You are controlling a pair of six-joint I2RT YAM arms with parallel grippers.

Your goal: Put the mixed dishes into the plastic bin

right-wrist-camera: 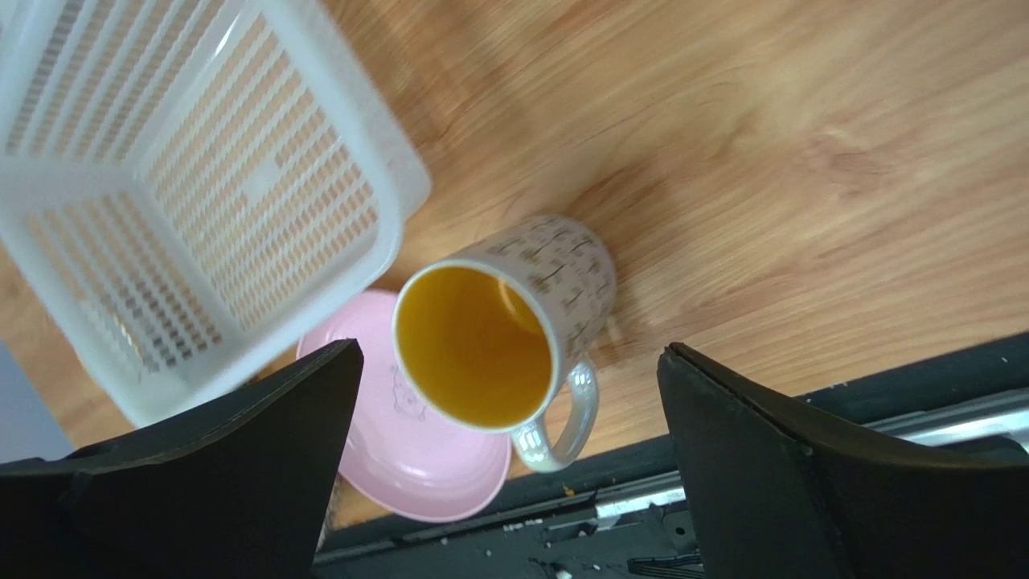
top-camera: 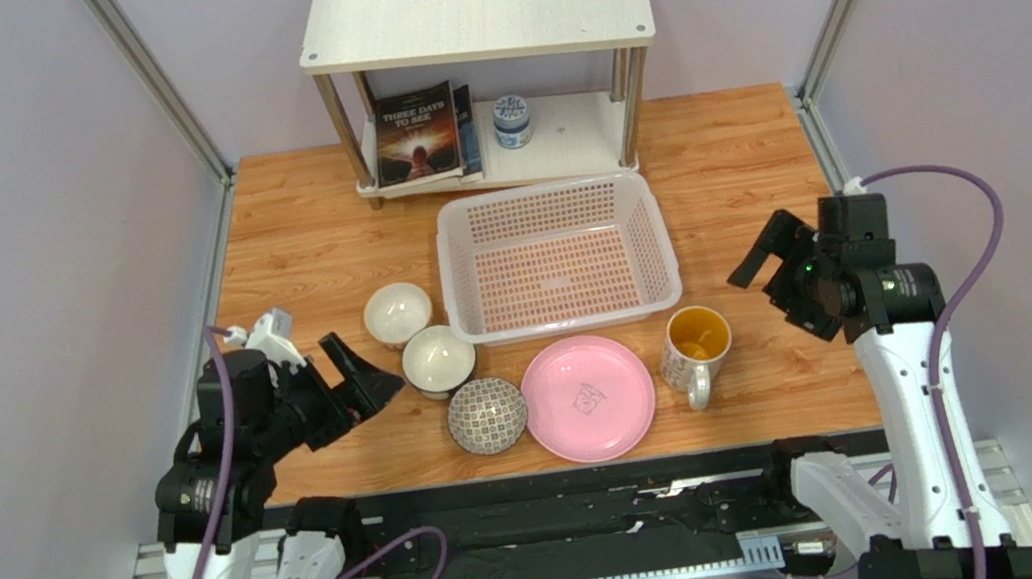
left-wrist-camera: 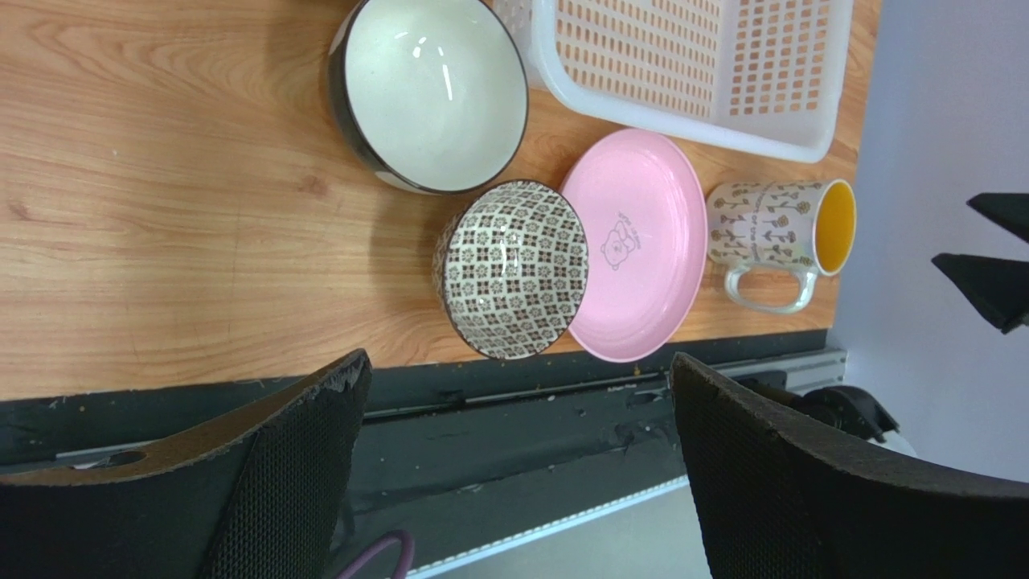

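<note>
My left gripper (top-camera: 364,372) stands wide open and empty, hovering at nine o'clock of the dish cluster. My right gripper (top-camera: 764,282) is just as wide apart and holds nothing, off at three o'clock of the mug (top-camera: 697,347).

As I judge it, the task is not yet begun. The plastic bin (top-camera: 549,262) sits mid-table with nothing in it, and all five dishes rest on the wood around it. From the bin, the mug is at five o'clock, the pink plate (top-camera: 588,398) at six, the dark-patterned bowl (top-camera: 487,416) at seven, touching or just beside the plate, and the two white bowls (top-camera: 397,313) (top-camera: 438,358) at about eight and nine.

Only the top view shows both white bowls together, and the shelf (top-camera: 476,11) at twelve o'clock with a small jar (top-camera: 511,121). My left wrist view catches just one white bowl, but shows its dark outer wall and the bear print on the plate. My right wrist view looks straight into the mug's yellow, empty inside, handle turned toward me, and shows no bowls at all.
</note>
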